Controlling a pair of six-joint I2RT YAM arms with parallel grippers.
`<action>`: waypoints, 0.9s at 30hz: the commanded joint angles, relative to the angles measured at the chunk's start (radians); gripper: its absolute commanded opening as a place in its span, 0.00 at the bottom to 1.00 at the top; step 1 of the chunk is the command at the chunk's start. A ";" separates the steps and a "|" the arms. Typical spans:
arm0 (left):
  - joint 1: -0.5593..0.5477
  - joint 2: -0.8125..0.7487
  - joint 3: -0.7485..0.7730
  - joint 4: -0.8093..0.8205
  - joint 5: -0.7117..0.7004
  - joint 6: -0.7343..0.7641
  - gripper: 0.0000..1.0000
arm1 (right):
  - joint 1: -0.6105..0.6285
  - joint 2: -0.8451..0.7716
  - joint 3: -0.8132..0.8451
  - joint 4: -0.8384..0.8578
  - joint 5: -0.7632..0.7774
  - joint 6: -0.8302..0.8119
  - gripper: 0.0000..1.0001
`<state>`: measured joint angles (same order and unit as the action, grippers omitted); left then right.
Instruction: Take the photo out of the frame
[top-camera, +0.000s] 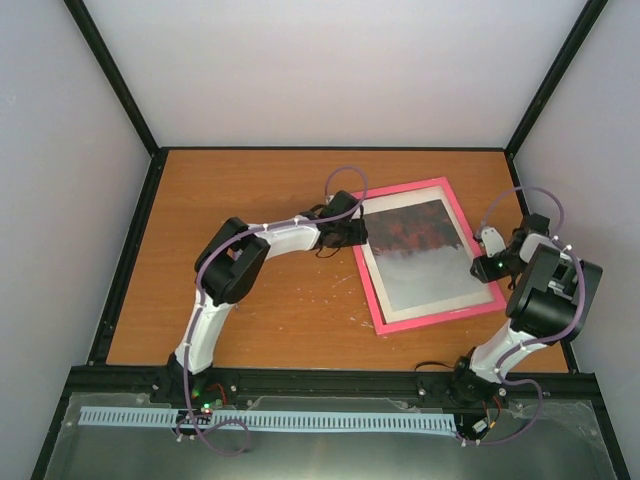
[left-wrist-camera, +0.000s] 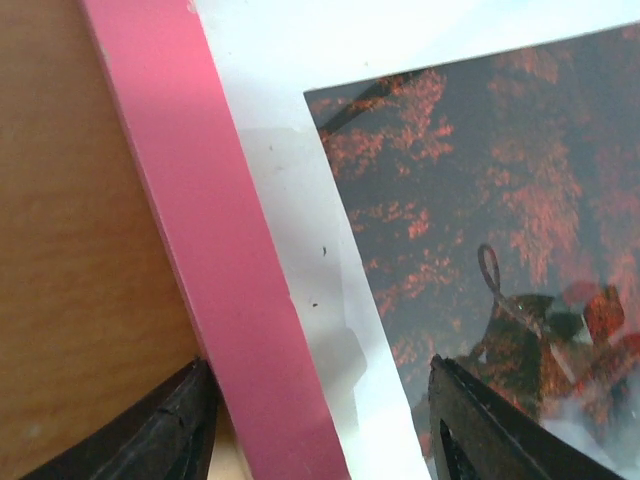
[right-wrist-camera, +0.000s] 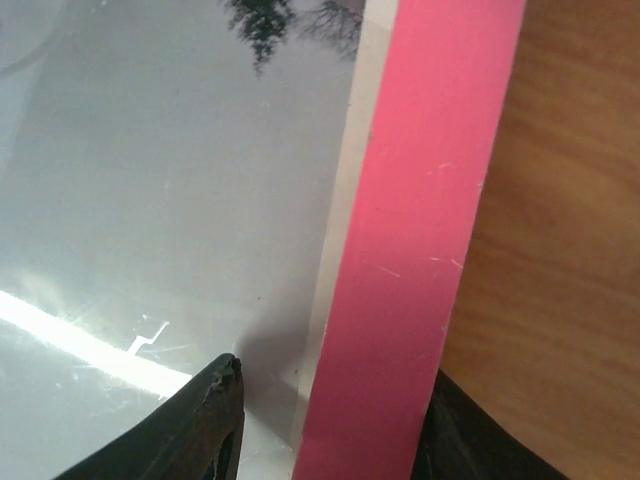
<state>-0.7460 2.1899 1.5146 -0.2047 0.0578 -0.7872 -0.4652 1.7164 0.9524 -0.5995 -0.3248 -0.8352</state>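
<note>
The frame (top-camera: 440, 316) with its bright pink border lies face up at the right of the table, turned slightly. Inside it, under glass, is the photo (top-camera: 420, 250), red-and-black at the far end and pale grey at the near end. My left gripper (top-camera: 358, 228) is at the frame's far left edge. In the left wrist view the gripper (left-wrist-camera: 318, 365) is open and straddles the pink border (left-wrist-camera: 190, 180), one finger over the table and one over the photo (left-wrist-camera: 480, 180). My right gripper (top-camera: 480, 262) is at the right edge. In its wrist view the gripper (right-wrist-camera: 332, 368) is open astride the border (right-wrist-camera: 430, 180), beside the pale photo (right-wrist-camera: 160, 180).
The wooden table (top-camera: 250, 300) is ringed by a black rail (top-camera: 130, 250) and pale walls. A white mat strip (left-wrist-camera: 270, 130) runs between border and photo. A light blue slotted strip (top-camera: 270, 420) lies in front of the arm bases.
</note>
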 joint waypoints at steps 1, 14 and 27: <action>-0.009 0.091 0.127 -0.074 -0.005 0.067 0.58 | -0.016 -0.014 -0.098 -0.060 0.030 -0.039 0.43; -0.007 0.193 0.427 -0.269 -0.156 0.180 0.61 | -0.160 -0.140 -0.076 -0.162 -0.031 0.000 0.66; -0.025 -0.119 0.028 -0.202 -0.140 0.048 0.61 | -0.152 -0.496 -0.001 -0.260 -0.235 0.173 0.72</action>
<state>-0.7528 2.1536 1.5997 -0.4347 -0.1173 -0.6899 -0.6712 1.3369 0.9234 -0.8314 -0.4583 -0.7662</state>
